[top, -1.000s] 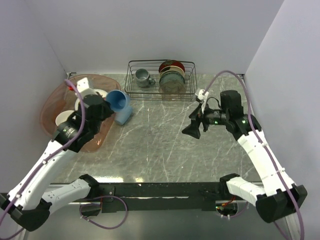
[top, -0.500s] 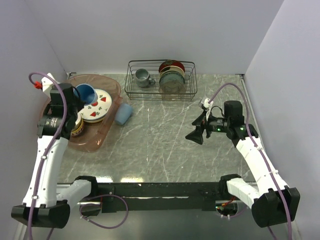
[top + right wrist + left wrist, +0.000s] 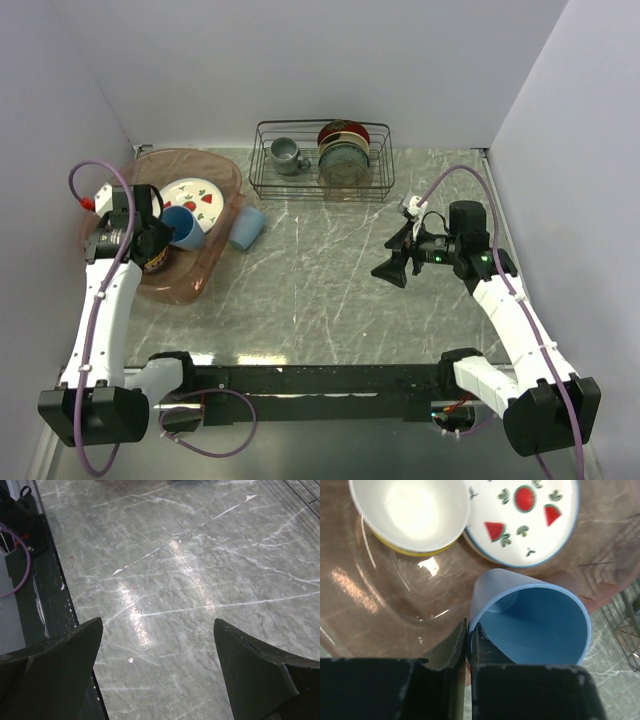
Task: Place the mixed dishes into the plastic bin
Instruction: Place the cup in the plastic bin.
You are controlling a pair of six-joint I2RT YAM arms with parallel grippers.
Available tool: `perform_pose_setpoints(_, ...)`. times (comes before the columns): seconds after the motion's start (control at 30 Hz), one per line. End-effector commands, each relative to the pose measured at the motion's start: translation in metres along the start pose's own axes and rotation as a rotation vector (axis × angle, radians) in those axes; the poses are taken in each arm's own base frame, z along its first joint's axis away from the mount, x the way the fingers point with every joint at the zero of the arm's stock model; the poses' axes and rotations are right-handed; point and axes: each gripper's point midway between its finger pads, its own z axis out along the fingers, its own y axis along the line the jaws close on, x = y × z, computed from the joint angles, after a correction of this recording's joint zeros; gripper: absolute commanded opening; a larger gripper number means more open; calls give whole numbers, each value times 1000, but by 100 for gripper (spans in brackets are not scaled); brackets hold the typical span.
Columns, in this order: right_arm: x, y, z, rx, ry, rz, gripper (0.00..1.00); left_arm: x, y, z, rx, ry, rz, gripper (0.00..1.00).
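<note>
Noted my left hand [image 3: 468,630] pinching the light-blue cup [image 3: 535,625] by its rim over the plastic bin [image 3: 380,605]. Right hand [image 3: 158,625] hung open above the worktop [image 3: 200,555].

Wire rack [image 3: 382,165]: a black wire dish rack is seen at the far edge of the table, against the back wall.
Grey mug [image 3: 287,155]: held inside the rack, in its left half.
Plates [image 3: 343,157]: dark plates are stood on edge in the rack's right half, just beside the mug.
Table [image 3: 320,280]: a grey, white-veined marble top is spread in front of the rack.
Walls [image 3: 300,60]: plain and pale, seen behind the rack and to both sides.
</note>
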Motion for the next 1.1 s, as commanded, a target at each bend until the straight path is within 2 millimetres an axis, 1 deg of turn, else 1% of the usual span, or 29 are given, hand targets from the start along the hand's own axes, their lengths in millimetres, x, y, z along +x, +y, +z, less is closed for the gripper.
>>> perform_pose_setpoints(0.0,-11,-2,-3,19,-36,-57,100,8,19,-1,-52,-7,-65,10)
perform_pose_setpoints(0.07,-11,-2,-3,19,-36,-57,100,8,21,-1,-50,-18,-74,10)
perform_pose_setpoints(0.17,-11,-2,-4,19,-37,-59,100,14,27,7,-74,-3,-69,9)
perform_pose_setpoints(0.2,-11,-1,-4,18,-37,-58,100,16,32,11,-94,4,-67,9)
perform_pose_setpoints(0.27,-12,-2,-4,21,-38,-60,100,19,35,19,-105,19,-67,9)
perform_pose_setpoints(0.3,-11,-2,-4,23,-38,-61,100,21,41,24,-123,26,-69,9)
perform_pose_setpoints(0.4,-12,-1,-5,25,-39,-64,100,23,48,37,-145,46,-78,11)
perform_pose_setpoints(0.5,-12,-2,-5,28,-40,-66,100,24,51,45,-164,69,-75,16)
perform_pose_setpoints(0.63,-12,-2,-5,29,-40,-68,100,23,54,53,-188,81,-66,27)
perform_pose_setpoints(0.7,-12,-2,-5,30,-40,-66,100,22,54,55,-187,82,-66,34)
perform_pose_setpoints(0.73,-12,-2,-6,32,-41,-68,100,23,54,56,-192,88,-65,40)
perform_pose_setpoints(0.9,-12,-3,-6,36,-40,-68,100,22,56,57,-194,98,-65,43)
perform_pose_setpoints(1.07,-12,-3,-6,36,-40,-68,100,16,54,45,-175,80,-66,48)
